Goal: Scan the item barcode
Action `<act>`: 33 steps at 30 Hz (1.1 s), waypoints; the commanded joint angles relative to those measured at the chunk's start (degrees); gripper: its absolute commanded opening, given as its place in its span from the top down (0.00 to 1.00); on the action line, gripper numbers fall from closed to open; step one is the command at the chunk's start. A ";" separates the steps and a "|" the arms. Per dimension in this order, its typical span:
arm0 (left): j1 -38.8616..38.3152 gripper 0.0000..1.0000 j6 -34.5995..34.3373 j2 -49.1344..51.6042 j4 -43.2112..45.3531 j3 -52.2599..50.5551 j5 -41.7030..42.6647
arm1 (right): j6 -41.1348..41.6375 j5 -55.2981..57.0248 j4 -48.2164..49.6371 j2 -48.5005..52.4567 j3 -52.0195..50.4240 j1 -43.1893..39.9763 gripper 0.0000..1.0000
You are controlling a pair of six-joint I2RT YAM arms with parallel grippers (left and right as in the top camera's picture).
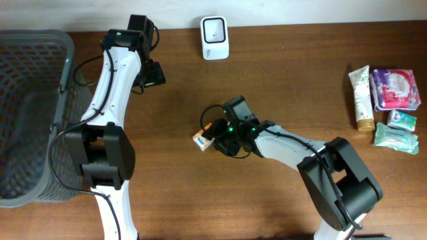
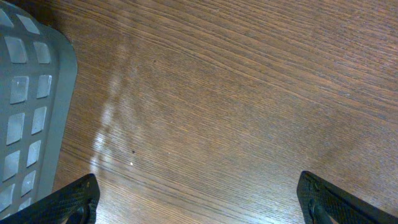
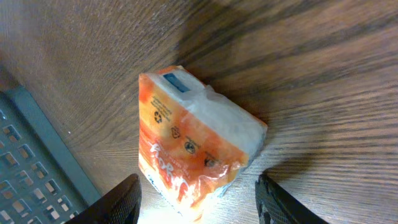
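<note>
- Left gripper [image 2: 199, 191] is seen spread wide over table [image 2: 236, 93], nothing held.
- Packet [image 3: 193, 143] is straddled by right gripper [image 3: 198, 190]; whether it is clamped cannot be told.

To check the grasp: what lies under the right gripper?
An orange packet on the wooden table, between the fingers of the right gripper. Its underside is hidden.

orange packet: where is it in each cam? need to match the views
Overhead: orange packet near table centre, at the right gripper's tip.
Left wrist: not in it; only wood and the basket's corner.
Right wrist: mid-frame, with the gripper's fingers on either side.
Shared landmark: grey basket, at the left edge in all three views.
</note>
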 commanded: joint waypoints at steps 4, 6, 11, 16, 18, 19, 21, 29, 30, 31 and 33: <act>-0.07 0.01 -0.07 -0.24 -0.07 0.98 -0.39 | 0.22 3.08 2.08 6.32 -0.11 1.92 0.78; -0.07 0.01 -0.07 -0.24 -0.09 0.98 -0.39 | -1.09 3.04 2.34 6.27 -0.07 1.81 0.96; -0.07 0.01 -0.07 -0.24 -0.07 0.98 -0.39 | -15.21 -6.54 2.67 5.53 1.77 -3.08 0.96; -0.07 0.01 -0.07 -0.24 -0.07 0.98 -0.39 | -32.70 -24.37 2.75 5.51 4.31 -11.41 0.96; -0.07 0.01 -0.07 -0.24 -0.07 0.98 -0.39 | -35.52 -27.30 2.71 5.51 4.31 -13.44 0.96; -0.07 0.01 -0.07 -0.24 -0.07 0.98 -0.39 | -36.28 -28.24 2.73 5.51 4.31 -13.90 0.96; -0.07 0.01 -0.07 -0.24 -0.09 0.98 -0.39 | -37.35 -28.72 3.15 5.51 4.31 -15.45 0.96; -0.07 0.01 -0.07 -0.24 -0.07 0.98 -0.39 | -39.56 -39.30 9.75 5.51 4.31 -29.29 0.96; -0.07 0.01 -0.07 -0.24 -0.07 0.98 -0.39 | -43.25 -43.34 13.66 5.51 4.31 -30.91 0.96; -0.07 0.01 -0.07 -0.24 -0.07 0.98 -0.39 | -46.66 -48.35 18.58 5.51 4.31 -32.41 0.96; -0.07 0.01 -0.07 -0.24 -0.07 0.98 -0.39 | -50.45 -55.01 24.65 5.51 4.31 -34.18 0.96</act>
